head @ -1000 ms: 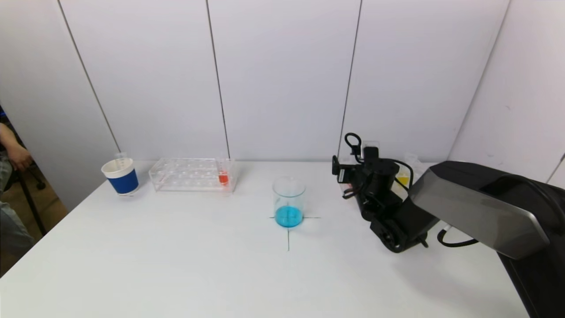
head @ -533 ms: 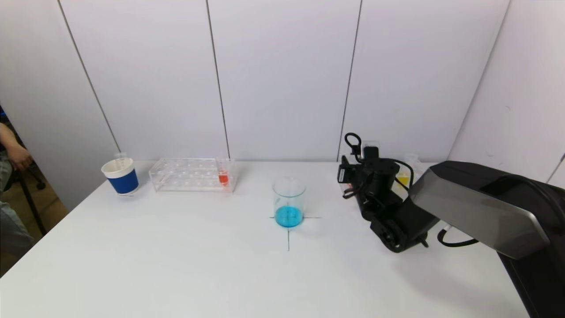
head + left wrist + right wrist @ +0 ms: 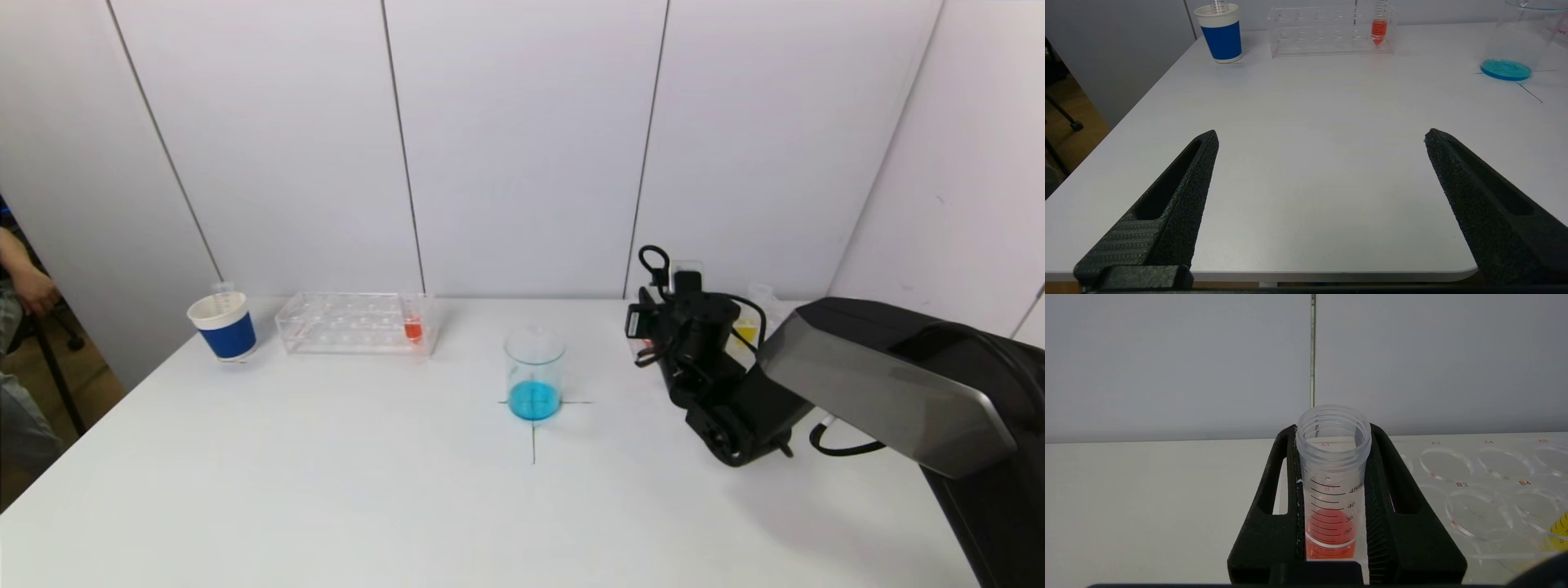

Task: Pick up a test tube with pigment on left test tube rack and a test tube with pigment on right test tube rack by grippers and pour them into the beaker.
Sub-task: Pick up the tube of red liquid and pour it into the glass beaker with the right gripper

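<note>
Now clamped, the right gripper (image 3: 1333,490) squeezes an uncapped, graduated test tube (image 3: 1332,473) holding red-orange liquid, its two black fingers (image 3: 1392,506) pressed against the tube's sides just below the threaded mouth. The tube stands upright in the right test tube rack (image 3: 1478,486), a clear acrylic plate with labelled round holes, at the far right of the white table (image 3: 343,490); a second tube with yellow pigment (image 3: 1560,528) shows at the edge of that rack in the right wrist view. From the head view, the right arm reaches forward over the table's right side, and its gripper (image 3: 653,314) sits at the rack's near end, close to the back wall.

At the table's centre, a glass beaker (image 3: 534,371) with a shallow layer of blue liquid stands on a marked cross. Farther left, the left test tube rack (image 3: 355,322) holds one upright tube of red pigment (image 3: 412,322) at its end nearest the beaker, and a blue-and-white paper cup (image 3: 223,325) stands beside the rack's other end.

The left gripper (image 3: 1321,136) hangs at the table's near edge, jaws spread wide and holding nothing.
</note>
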